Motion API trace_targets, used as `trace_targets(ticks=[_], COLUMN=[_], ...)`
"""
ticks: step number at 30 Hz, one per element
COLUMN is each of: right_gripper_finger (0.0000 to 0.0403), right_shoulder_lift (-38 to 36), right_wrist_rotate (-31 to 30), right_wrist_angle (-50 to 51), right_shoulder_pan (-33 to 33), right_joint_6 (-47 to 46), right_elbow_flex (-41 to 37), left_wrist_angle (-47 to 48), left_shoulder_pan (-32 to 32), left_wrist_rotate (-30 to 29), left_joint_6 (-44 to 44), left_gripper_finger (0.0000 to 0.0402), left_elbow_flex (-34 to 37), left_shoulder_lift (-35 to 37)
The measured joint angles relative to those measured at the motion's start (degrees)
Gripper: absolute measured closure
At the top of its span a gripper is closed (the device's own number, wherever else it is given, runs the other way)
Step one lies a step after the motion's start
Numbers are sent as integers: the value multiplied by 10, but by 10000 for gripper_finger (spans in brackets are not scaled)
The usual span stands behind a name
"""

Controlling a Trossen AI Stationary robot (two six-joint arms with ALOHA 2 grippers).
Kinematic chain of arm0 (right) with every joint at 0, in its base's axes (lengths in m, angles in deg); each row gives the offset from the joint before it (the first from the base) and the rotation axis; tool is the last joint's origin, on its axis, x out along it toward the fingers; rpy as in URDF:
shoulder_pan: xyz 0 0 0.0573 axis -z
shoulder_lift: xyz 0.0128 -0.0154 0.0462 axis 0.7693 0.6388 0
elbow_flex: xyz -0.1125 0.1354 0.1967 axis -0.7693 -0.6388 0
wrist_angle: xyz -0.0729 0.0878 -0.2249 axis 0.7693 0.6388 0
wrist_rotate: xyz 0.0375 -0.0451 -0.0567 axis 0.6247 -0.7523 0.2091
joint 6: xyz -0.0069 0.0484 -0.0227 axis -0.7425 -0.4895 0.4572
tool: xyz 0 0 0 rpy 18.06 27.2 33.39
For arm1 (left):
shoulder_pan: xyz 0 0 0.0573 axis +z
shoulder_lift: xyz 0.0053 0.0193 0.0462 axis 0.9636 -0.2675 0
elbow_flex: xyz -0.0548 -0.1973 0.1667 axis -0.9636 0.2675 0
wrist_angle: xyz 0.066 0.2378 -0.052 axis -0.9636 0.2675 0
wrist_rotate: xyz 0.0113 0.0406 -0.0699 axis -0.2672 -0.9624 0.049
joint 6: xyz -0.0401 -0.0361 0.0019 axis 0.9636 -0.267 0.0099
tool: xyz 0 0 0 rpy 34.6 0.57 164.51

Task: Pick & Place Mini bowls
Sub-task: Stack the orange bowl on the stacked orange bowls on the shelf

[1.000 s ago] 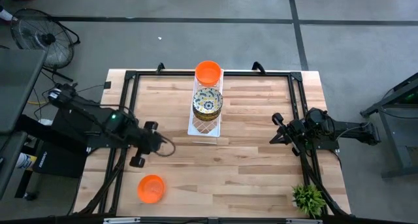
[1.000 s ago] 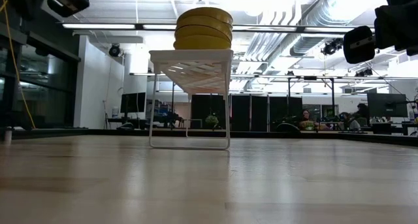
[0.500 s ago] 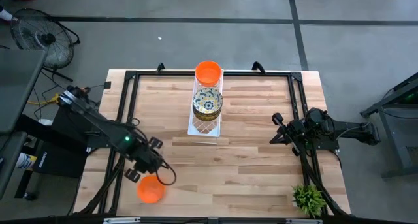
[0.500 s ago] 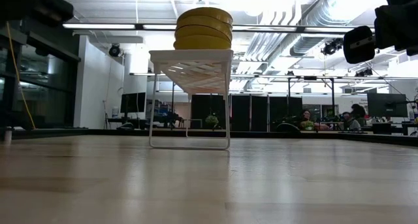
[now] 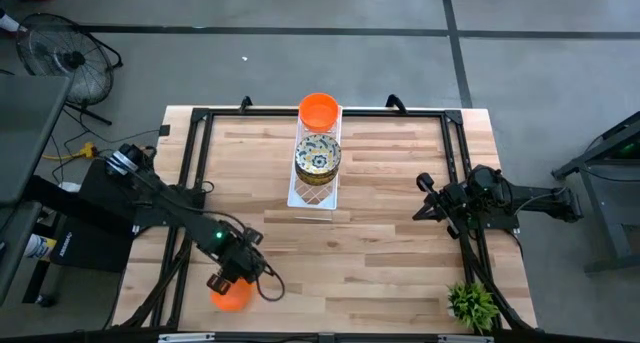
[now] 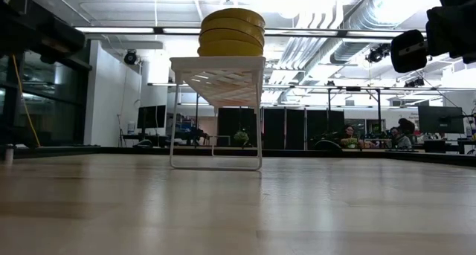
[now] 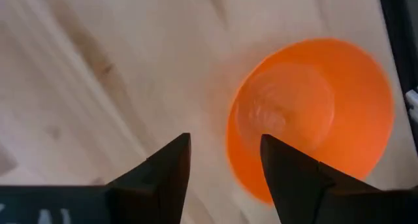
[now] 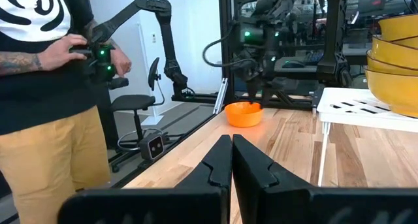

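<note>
high view: straight down over the whole table [image 5: 380, 273], white lattice tray [image 5: 312, 195] near the middle
low view: at tabletop height, level, facing the tray [image 6: 216, 70] and the room behind
left wrist view: close above an orange bowl [image 7: 313, 113], well apart from the tray
right wrist view: level across the table, sharing that bowl [image 8: 243, 114] and the tray's edge [image 8: 366, 101]
</note>
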Motion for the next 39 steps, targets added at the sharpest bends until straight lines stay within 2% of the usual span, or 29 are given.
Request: trace_targets(ticks=[5,12,22,26,35,39], right_gripper_finger=[402,402,402,402,402,402], right_shoulder_lift=[0,0,0,0,0,0], right_wrist_rotate=[0,0,0,0,0,0], right_wrist_angle=[0,0,0,-1,-1,-1], right_shoulder_pan=[0,0,0,0,0,0], right_joint_6=[0,0,0,0,0,0], right_elbow_flex=[0,0,0,0,0,0], left_wrist_angle=[-43,-46,-61,-64,-69,-70], left_shoulder_pan=[-12,-11,-11,1,26,45], left_wrist_rotate=[0,-24,-24,-25,-22,-12], left_joint_6=[2,3,-1,0,-20,-34], left_gripper_finger=[220,220,223,258,387,395], left_elbow_flex=[0,0,0,0,0,0], left_shoulder_lift=[-33,-59,-80,-80,-80,-80])
